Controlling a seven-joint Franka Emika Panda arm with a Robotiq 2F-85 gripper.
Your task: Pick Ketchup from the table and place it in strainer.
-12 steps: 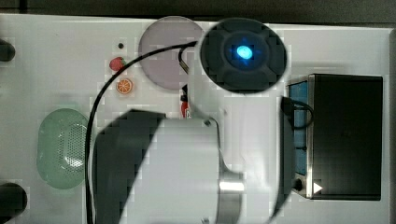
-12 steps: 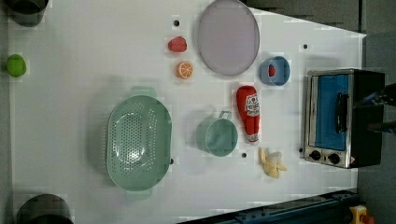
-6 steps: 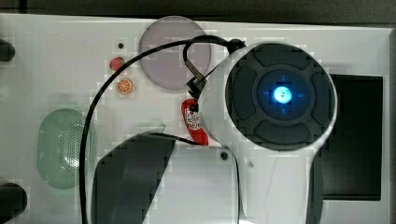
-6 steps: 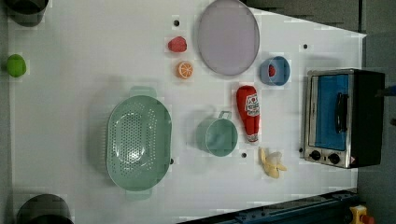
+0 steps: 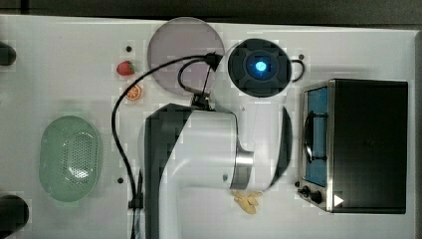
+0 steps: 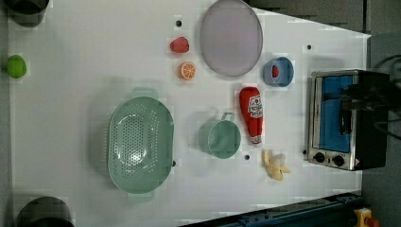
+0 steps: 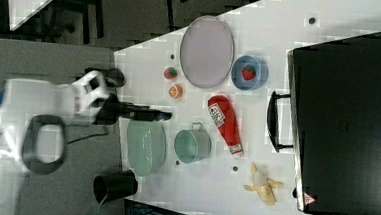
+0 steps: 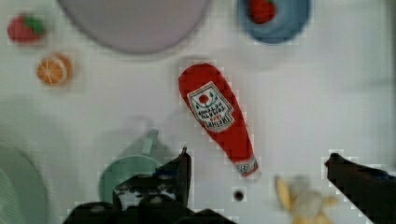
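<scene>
The ketchup [image 6: 252,115] is a red squeeze bottle with a white label. It lies flat on the white table between a blue bowl and a banana, also seen as the ketchup [image 7: 225,123] [image 8: 217,116]. The strainer [image 6: 139,140] [image 7: 146,142] [image 5: 69,158] is a pale mint-green perforated oval basket with nothing in it, two object-widths from the bottle. My gripper [image 8: 258,157] is open, well above the table, its fingers [image 8: 180,170] straddling the bottle's cap end without touching it. In the right view the gripper [image 7: 158,115] hangs above the strainer's edge. In the top view the arm covers the bottle.
A green mug [image 6: 222,138] stands between bottle and strainer. A grey-lilac plate [image 6: 231,37], a strawberry [image 6: 179,45], an orange slice [image 6: 187,71] and a blue bowl [image 6: 278,72] sit at the back. The toaster oven [image 6: 347,118] and banana [image 6: 274,165] flank the bottle.
In the top view the arm has swung, and now covers the ketchup that showed half a second ago. Nothing on the table has moved.
</scene>
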